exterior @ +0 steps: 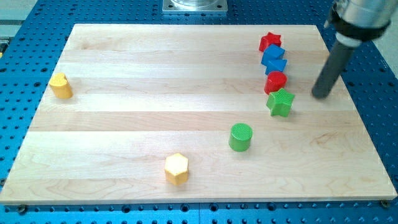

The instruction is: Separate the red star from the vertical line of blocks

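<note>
Tip (321,95) right of green star (280,102) | red star (270,42) tops line, near board (155,74) top edge | fingers — none, bare rod

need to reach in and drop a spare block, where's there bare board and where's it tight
Bare: the wide middle between the yellow block at the view's left and the line. Crowded: the view's upper right, where red star, blue block, red cylinder and green star line up, my tip beside them.
</note>
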Controlling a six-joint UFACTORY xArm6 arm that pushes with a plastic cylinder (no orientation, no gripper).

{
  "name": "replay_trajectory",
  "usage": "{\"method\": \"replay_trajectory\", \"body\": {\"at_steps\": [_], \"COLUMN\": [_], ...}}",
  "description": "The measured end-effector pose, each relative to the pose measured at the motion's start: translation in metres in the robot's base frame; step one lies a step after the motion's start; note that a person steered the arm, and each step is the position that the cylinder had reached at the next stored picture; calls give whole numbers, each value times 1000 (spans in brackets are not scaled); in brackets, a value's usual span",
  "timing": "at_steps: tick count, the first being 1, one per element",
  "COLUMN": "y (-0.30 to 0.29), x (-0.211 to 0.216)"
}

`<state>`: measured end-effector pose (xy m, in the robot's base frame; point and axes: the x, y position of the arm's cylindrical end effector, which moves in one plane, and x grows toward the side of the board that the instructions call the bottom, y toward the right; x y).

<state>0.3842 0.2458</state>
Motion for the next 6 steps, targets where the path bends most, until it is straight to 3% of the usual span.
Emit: {"method": "replay_trajectory", "body": {"at_steps": [1,2,3,4,5,6], "y": [-6,-38,-44,-137,-145,-109], "x": [-63,-86,-95,-104,-96,-109]}}
